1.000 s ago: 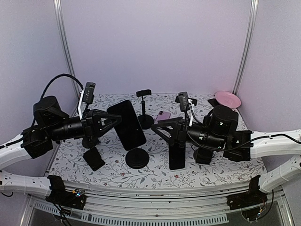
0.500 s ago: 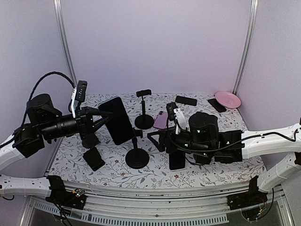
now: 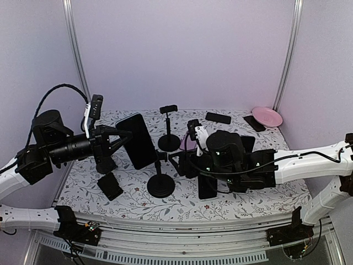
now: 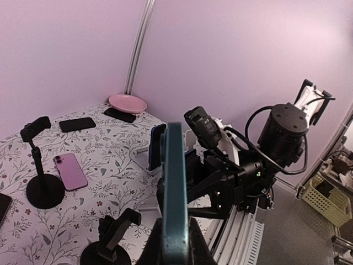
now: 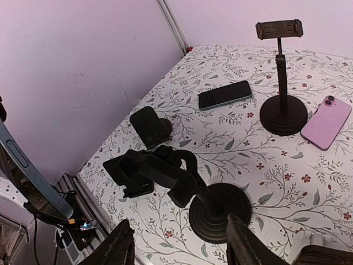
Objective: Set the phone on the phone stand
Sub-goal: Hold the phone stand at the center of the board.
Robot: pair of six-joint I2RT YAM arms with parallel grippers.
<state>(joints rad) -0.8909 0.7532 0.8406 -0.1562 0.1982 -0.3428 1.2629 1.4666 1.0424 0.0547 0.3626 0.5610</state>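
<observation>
- The left gripper [image 3: 117, 143] is clamped on the big dark phone [image 3: 138, 141], which is held up off the flowered table [image 3: 132, 203], tilted, on the left side.
- The phone stand [image 3: 160, 183] sits near centre — its top is just right of the phone.
- The right gripper [image 5: 181, 242] hangs just right of that stand, with its fingers spread and gripping nothing.
- A second stand [image 3: 169, 130] stands farther back — a pink phone [image 5: 325, 122] lies beside it.

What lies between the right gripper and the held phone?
The near phone stand, clamp empty. The right wrist view shows it just ahead of the right gripper, with the phone at the far left edge.
</observation>
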